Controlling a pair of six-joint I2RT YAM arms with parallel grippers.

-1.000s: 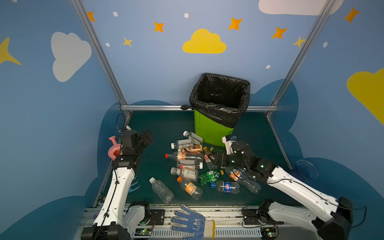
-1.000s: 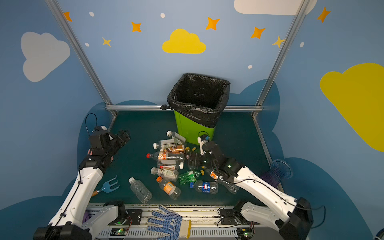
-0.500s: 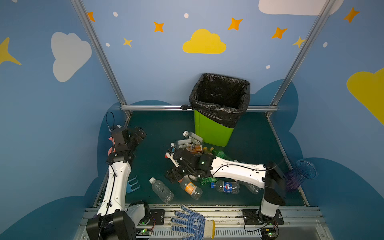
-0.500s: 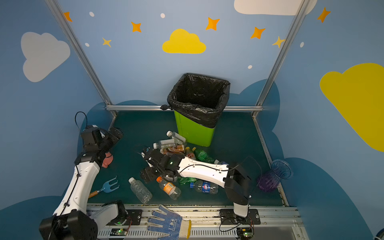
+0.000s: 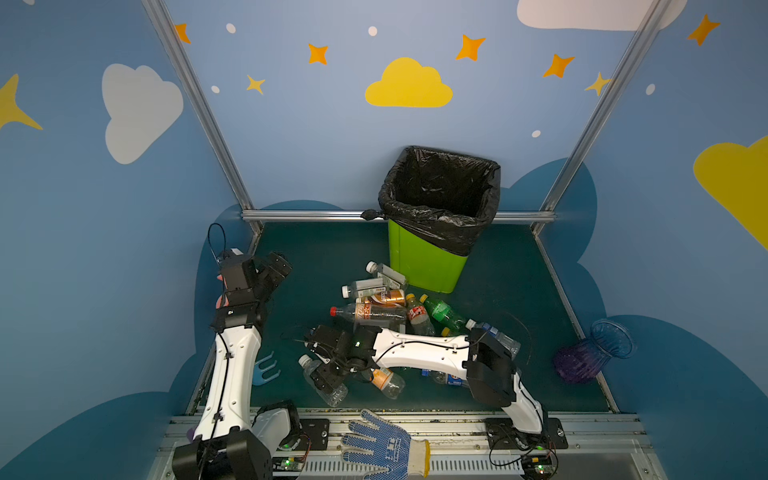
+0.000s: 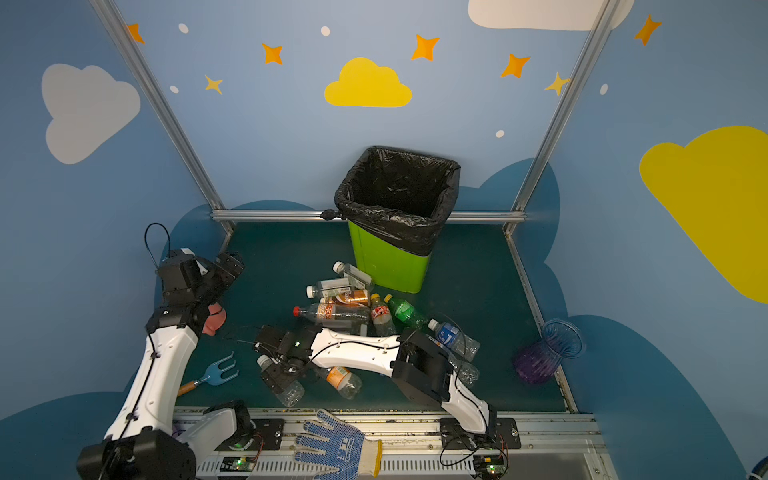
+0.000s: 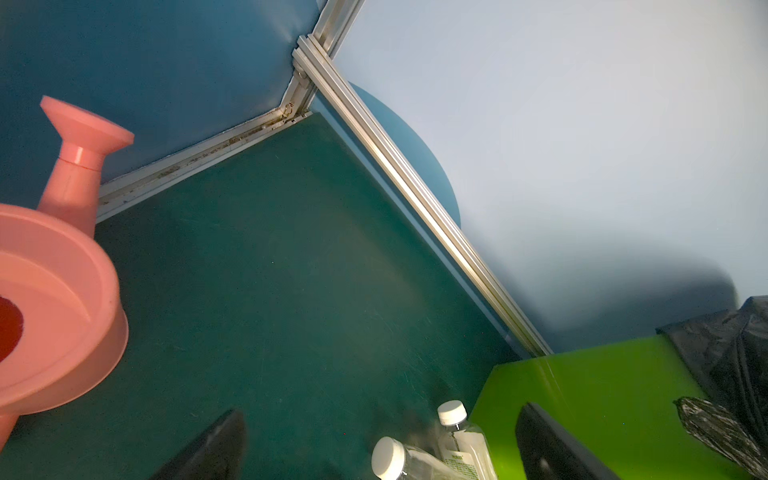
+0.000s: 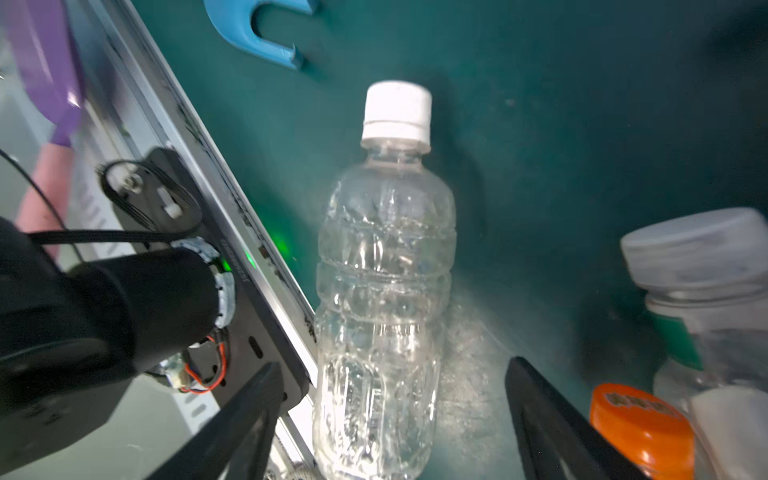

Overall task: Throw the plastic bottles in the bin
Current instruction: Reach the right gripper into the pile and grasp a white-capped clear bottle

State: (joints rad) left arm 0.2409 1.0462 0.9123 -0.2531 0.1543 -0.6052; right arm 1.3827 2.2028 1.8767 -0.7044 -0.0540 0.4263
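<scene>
Right wrist view alone shows right tool (image 8: 392,368) apart astride clear bottle (image 8: 386,257); left tool (image 7: 380,413) apart

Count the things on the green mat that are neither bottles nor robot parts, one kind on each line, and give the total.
bin: 1
watering can: 1
fork: 1
vase: 1
total: 4
</scene>
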